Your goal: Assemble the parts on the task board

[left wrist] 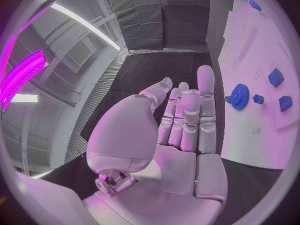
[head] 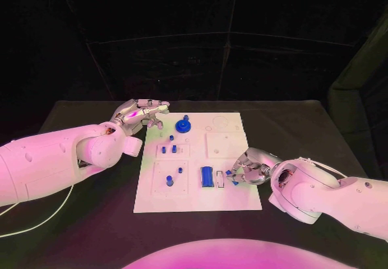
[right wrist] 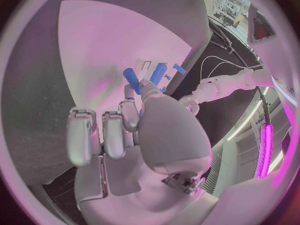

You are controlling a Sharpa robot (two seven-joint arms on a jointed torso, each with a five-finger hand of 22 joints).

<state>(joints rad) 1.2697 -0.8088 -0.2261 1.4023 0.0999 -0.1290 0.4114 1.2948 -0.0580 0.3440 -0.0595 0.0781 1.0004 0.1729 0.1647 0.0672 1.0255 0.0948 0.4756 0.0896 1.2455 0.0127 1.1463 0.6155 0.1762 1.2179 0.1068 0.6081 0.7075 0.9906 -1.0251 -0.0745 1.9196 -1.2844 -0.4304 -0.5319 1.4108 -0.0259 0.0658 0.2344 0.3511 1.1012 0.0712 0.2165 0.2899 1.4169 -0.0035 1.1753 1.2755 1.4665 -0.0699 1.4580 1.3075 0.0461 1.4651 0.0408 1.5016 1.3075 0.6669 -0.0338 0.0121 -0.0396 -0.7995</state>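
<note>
The flat white rectangular task board lies in the middle of the black desk. The left hand is raised beside the board's far left corner, off the board; the left wrist view shows its fingers extended and close together, with nothing held. A round blue toothed gear part stands on the far part of the board, just beside that hand but apart from it. Small blue block parts sit in a recessed square nearer the middle, and a small blue peg part stands in the near left square. A long blue cylindrical part lies on the near centre of the board. The right hand is at the board's near right edge, fingers curled in, with its fingertips close to the cylinder and a small blue piece held between them. It grips that piece.
</note>
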